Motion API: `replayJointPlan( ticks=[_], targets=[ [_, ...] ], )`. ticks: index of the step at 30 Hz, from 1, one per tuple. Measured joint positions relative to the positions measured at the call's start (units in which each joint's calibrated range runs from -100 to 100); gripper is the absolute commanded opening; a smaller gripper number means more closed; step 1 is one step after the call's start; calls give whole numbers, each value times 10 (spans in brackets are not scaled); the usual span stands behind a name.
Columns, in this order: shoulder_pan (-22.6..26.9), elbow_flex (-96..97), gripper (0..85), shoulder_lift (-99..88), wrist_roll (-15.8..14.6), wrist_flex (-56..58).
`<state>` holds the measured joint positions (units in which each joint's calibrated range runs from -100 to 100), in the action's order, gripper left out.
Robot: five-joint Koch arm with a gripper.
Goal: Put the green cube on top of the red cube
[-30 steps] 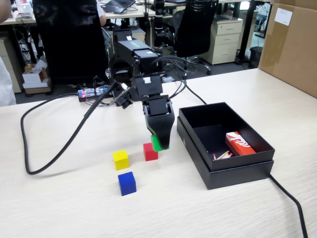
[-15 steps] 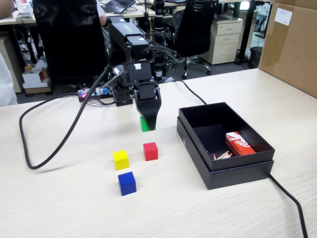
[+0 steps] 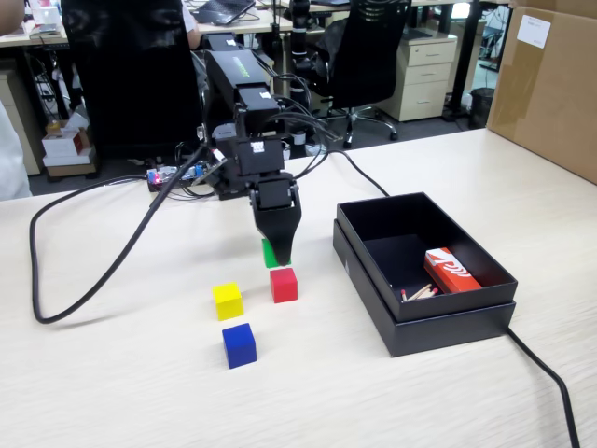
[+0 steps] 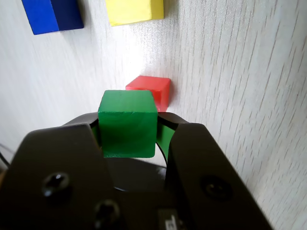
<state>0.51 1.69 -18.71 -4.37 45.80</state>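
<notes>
Green cube (image 4: 127, 123) clamped in tool (image 3: 276, 254), above red cube (image 3: 284, 285).

In the wrist view the green cube (image 4: 127, 123) hides the near part of the red cube (image 4: 154, 89), and the end effector (image 4: 129, 134) covers the green cube's lower sides. The blue cube (image 4: 53, 14) and yellow cube (image 4: 134, 9) are cut off by the top edge. In the fixed view the end effector (image 3: 275, 250) hides most of the green cube (image 3: 270, 254); the small sticks (image 3: 420, 292) in the black box (image 3: 424, 322) are too small to identify.

Matt green cube (image 4: 127, 124) and red cube (image 4: 152, 89) over a pale wood-grain table (image 4: 240, 72); black plastic pincer (image 4: 129, 132).
</notes>
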Motion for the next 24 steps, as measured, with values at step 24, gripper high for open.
replayJointPlan(
  ticks=[24],
  targets=[
    [6, 36, 11, 21, -2, -29]
  ],
)
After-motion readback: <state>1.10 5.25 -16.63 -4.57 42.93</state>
